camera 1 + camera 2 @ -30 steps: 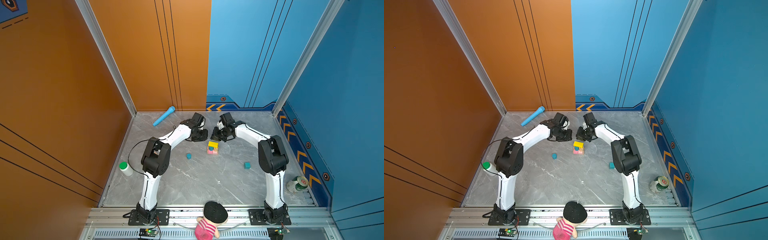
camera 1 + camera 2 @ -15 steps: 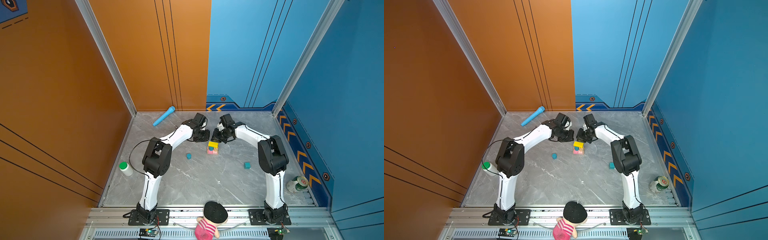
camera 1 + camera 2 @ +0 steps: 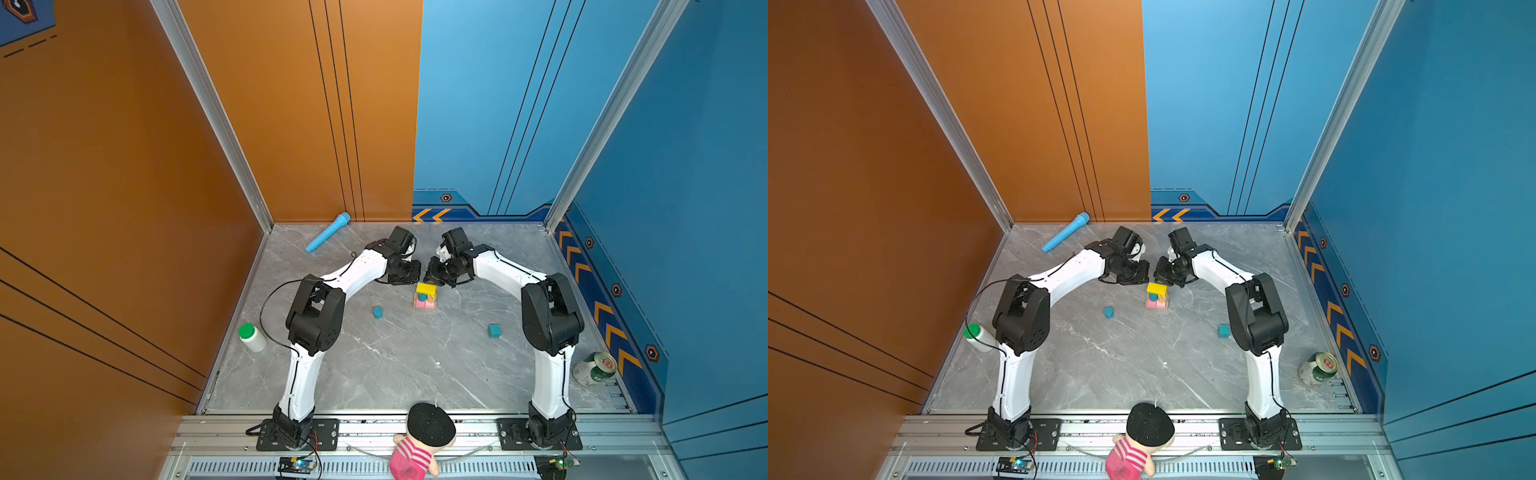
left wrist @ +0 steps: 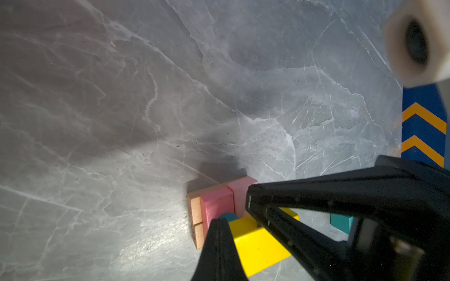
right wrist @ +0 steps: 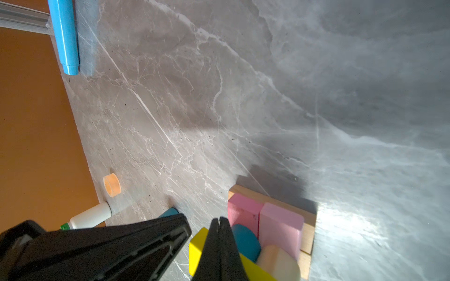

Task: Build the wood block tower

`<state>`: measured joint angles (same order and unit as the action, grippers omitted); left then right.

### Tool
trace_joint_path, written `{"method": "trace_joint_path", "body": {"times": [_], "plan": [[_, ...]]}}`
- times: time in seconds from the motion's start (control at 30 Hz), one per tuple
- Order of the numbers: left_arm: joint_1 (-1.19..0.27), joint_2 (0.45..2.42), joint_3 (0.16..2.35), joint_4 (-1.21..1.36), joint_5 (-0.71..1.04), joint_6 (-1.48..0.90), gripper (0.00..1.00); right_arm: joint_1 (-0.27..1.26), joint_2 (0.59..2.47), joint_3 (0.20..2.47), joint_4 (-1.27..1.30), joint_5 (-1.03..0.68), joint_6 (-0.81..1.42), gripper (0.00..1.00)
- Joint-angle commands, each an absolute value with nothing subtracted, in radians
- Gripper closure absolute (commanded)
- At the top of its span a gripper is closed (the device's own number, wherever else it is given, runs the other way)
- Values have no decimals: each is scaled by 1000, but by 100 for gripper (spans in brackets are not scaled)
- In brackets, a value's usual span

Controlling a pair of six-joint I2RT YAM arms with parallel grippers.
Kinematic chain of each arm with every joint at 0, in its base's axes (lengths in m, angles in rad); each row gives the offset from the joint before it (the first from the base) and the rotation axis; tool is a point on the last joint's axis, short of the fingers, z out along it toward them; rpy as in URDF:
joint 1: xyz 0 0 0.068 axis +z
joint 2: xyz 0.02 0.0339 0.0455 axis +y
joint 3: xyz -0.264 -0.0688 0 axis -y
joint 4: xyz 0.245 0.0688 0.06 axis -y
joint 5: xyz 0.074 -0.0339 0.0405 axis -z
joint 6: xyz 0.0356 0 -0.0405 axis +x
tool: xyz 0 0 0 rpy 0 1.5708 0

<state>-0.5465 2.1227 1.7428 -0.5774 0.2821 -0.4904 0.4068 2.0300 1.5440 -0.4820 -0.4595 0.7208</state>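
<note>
Top view, reading from the left: the white bottle point(image 3: 252, 337) stands by the orange wall. A loose blue cylinder point(image 3: 377, 312) sits on the counter point(image 3: 374, 374), near the tower but apart from it. The right wrist view also catches a short tan cylinder point(image 5: 112, 185) lying close to that wall, near the bottle. Next come the left fingers point(image 4: 219, 243), pressed together with nothing between them. In the left wrist view their tip is right at one end of the yellow bar point(image 4: 258, 243), though I cannot tell whether it touches.

The tower point(image 3: 425, 296) stands toward the back of the counter, between the two arms. I judge it well along. It has tan bars at the bottom and two pink bars on them. A blue and a pale cylinder stand on those, and the yellow bar lies flat across the top. That bar's long axis runs across the top view, one end toward each arm.

The right fingers point(image 5: 219, 243) are likewise pressed together and empty, their tip near the bar's middle. I read this as both arms squaring up the bar rather than carrying anything. Further right, a teal cube point(image 3: 493, 331) sits alone, well apart from the tower. So three pieces are not yet stacked, as far as I can see.
</note>
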Motion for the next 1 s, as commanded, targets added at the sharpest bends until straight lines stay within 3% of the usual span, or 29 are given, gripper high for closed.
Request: {"method": "trace_joint_path", "body": {"times": [0.0, 0.97], "plan": [[-555, 2130, 1774, -607, 298, -483, 100, 410, 1981, 1523, -494, -422, 712, 100], [-568, 2122, 1778, -617, 289, -481, 100, 405, 1915, 1461, -491, -388, 722, 100]]}}
